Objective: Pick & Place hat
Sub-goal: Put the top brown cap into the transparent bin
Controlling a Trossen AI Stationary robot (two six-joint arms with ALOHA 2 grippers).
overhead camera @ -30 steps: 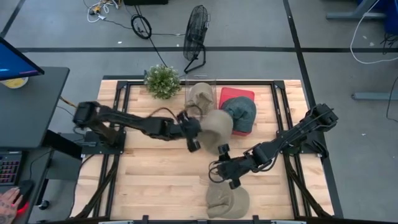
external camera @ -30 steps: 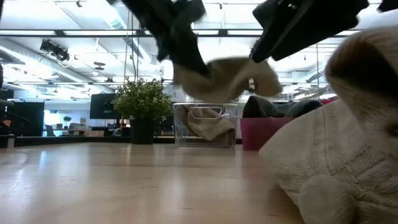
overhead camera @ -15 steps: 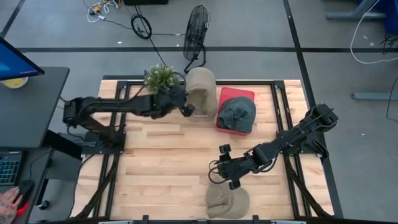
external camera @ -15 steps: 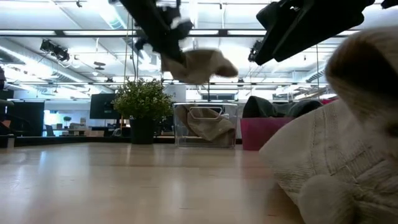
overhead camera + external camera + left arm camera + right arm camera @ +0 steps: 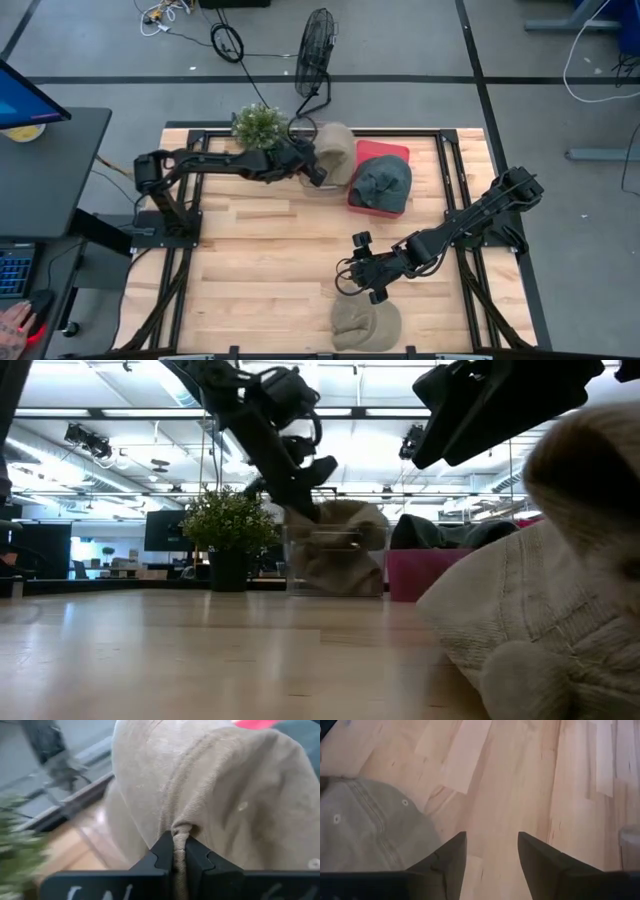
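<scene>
I see the wooden table (image 5: 260, 270) filling the high view, both arms reaching in over it. Left arm stretches across the far side; its pincer (image 5: 318, 172) sits at the clear bin (image 5: 300, 565) beside the plant (image 5: 260, 128), fingers (image 5: 162, 855) pinched together on a fold of the tan hat (image 5: 335, 152). The left wrist view shows that fold clamped tight between the two pads, the hat's ribbed fabric filling most of the frame. In the low view the tan hat hangs from that pincer and is down in the clear bin, bulging above its rim. Just beside the bin is a red tray (image 5: 395, 152) with a dark grey-green hat (image 5: 384, 184) lying in it. Right arm comes in from the table's right side; its pincer (image 5: 365, 280) hovers over the near middle of the table, fingers (image 5: 451, 852) spread apart, nothing between them, bare wood showing in the gap in the right wrist view. A second tan hat (image 5: 366, 323) lies on the table at the near edge, just in front of the right pincer, not touching it; the right wrist view catches its stitched panel and eyelets off to one side. That same hat fills the right of the low view, very close to the camera. A floor fan (image 5: 316, 42) stands beyond the table's far edge.
</scene>
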